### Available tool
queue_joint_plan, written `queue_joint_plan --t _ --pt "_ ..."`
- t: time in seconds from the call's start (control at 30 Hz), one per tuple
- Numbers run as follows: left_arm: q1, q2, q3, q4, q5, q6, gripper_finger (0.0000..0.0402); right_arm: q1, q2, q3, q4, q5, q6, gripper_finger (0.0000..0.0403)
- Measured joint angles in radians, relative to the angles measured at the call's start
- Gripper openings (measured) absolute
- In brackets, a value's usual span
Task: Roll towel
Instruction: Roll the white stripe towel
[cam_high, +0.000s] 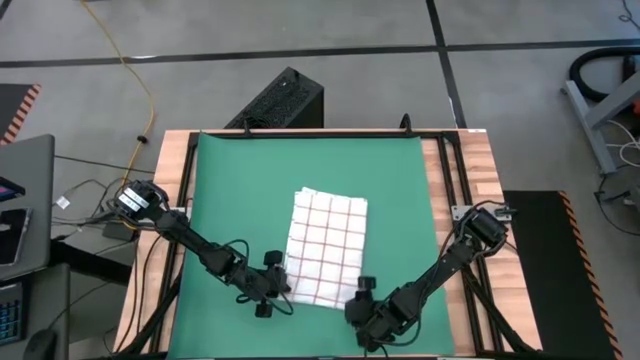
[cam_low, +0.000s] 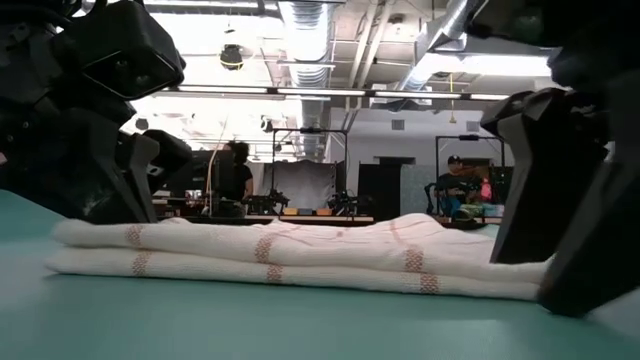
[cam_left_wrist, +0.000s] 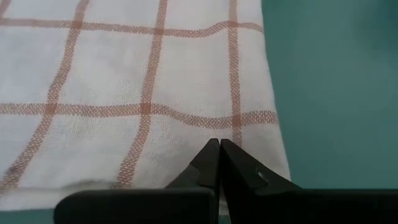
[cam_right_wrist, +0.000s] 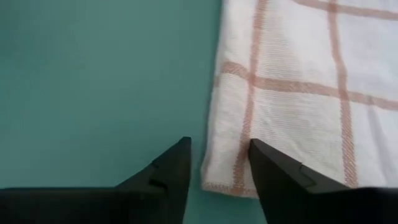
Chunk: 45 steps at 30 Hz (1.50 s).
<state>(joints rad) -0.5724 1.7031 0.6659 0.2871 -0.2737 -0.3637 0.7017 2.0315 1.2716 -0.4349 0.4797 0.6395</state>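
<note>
Towel (cam_high: 326, 246) corners under both pincers.

Even, bright light falls from above on the green mat (cam_high: 240, 190), with only soft shadows under the arms. In the low view, ceiling lamps (cam_low: 305, 20) glare white and both near arms go dark and blurred. The towel (cam_left_wrist: 124, 93) weave shows crisply in the wrist views.

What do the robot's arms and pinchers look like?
Both arms are black and knobbly, built from chunky jointed segments with black cables looping alongside. The left gripper and right gripper each have two smooth, dark, wedge-shaped fingers tapering to points. White labels are visible on the left arm near its base.
</note>
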Motion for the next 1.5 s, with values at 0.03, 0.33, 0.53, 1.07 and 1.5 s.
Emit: queue_joint_plan --t 0.03,0.33,0.53,1.07,1.5 --pt "0.0 0.0 0.0 0.0 0.0 0.009 0.0 0.0 0.0 0.0 -0.013 0.0 0.019 0.0172" --pt "-0.013 -0.044 0.007 0.002 -0.002 0.036 0.0 -0.003 0.0 -0.002 -0.055 0.002 0.091 0.0038" --pt "-0.069 -0.194 0.033 -0.152 -0.05 0.15 0.0 -0.003 0.001 -0.003 -0.051 -0.007 0.12 0.0027" --pt "-0.062 -0.167 0.032 -0.157 0.106 0.562 0.0153 -0.003 0.002 -0.005 -0.029 -0.029 0.112 0.0025" --pt "-0.054 -0.015 0.03 -0.081 -0.064 0.67 0.0224 -0.001 0.003 -0.005 -0.016 -0.031 0.113 0.0023"
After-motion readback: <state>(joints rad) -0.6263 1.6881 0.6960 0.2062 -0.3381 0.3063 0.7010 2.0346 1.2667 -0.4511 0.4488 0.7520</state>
